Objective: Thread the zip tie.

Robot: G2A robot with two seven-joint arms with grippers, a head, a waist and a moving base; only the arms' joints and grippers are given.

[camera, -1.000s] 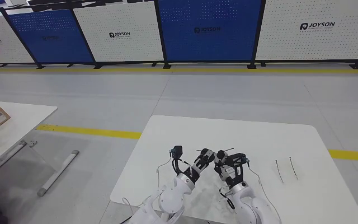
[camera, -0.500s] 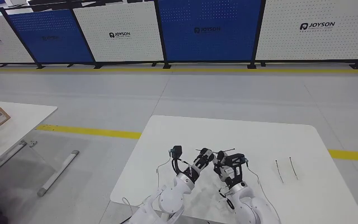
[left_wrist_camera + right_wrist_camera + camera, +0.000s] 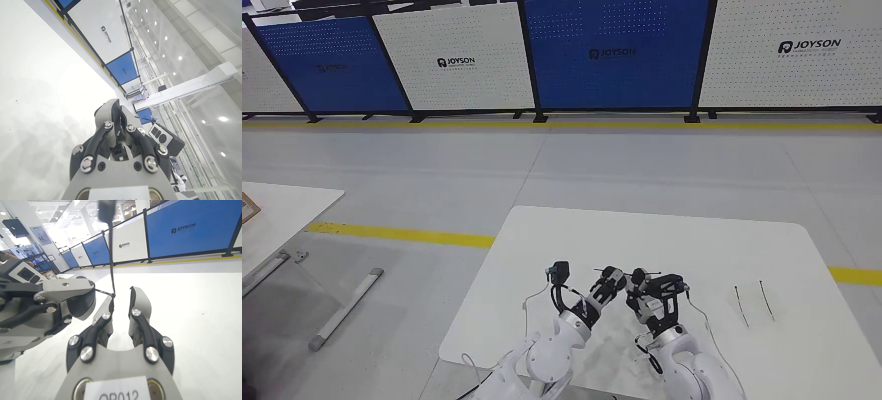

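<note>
Barely any shift from earlier top frames: both wrists in same spot over near-middle of white round-cornered table [image 3: 722, 235], at most slight nudge at tips. Left gripper [image 3: 119, 107]: pressed together, pinching thin tail of thin black plastic zip tie [image 3: 111, 256]. Right gripper [image 3: 122, 294]: spread, clamping nothing. Strap meeting tip of one of its fingers [image 3: 105, 308], rising from there to boxy head above. Grippers tip to tip, just beside each other. Two spare black ties [image 3: 739, 305] flat on table, well apart to right.
</note>
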